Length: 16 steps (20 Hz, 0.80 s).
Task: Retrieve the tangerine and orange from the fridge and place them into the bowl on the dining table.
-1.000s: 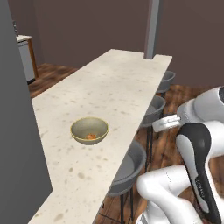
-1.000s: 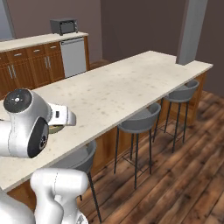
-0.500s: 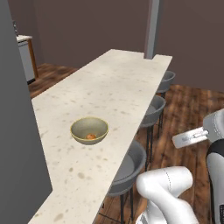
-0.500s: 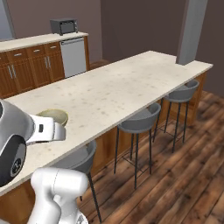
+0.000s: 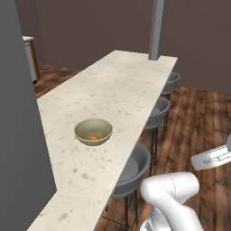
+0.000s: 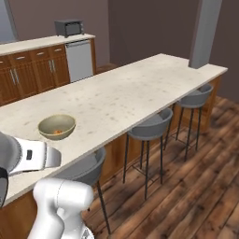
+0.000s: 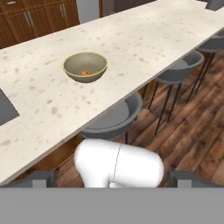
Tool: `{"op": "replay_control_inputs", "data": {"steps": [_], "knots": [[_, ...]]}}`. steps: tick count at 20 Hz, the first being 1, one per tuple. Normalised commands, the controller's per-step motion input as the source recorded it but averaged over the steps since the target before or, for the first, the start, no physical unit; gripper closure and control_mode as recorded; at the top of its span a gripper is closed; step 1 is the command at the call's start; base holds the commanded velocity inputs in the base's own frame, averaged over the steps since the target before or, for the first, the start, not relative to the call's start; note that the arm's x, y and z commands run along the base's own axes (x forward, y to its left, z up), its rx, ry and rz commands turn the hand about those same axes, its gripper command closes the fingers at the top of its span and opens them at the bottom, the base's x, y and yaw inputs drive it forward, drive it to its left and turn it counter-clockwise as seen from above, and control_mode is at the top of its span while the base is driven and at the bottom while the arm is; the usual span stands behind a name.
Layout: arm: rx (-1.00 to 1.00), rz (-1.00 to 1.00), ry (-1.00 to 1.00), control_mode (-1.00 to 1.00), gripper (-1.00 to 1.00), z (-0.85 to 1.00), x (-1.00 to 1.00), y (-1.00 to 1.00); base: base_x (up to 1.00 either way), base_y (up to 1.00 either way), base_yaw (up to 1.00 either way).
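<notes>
Standing spread wide with nothing between them, fingers (image 7: pixel 41 178) well apart from bowl (image 7: pixel 85 67) on dining table (image 7: pixel 144 39)

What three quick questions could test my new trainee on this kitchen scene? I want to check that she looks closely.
1. True or false: the bowl on the dining table is empty.
2. How many stools stand along the table in the right base view?
3. What sits on the wall counter? A) kettle B) microwave C) toaster

Key: 1 false, something small and orange lies in it; 2 three; 3 B.
</notes>
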Motion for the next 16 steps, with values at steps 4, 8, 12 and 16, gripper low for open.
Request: {"op": "replay_control_inputs", "data": {"steps": [4,8,12,16], "knots": [[0.0,0.0,0.0,1.0,-1.0,0.0,0.0,0.0,-0.44,0.03,0.07],[0.0,0.0,0.0,1.0,-1.0,0.0,0.0,0.0,-0.34,0.18,0.24],[0.0,0.0,0.0,1.0,-1.0,0.0,0.0,0.0,-0.32,0.28,0.56],[0.0,0.0,0.0,1.0,-1.0,0.0,0.0,0.0,-0.05,0.25,0.91]]}}
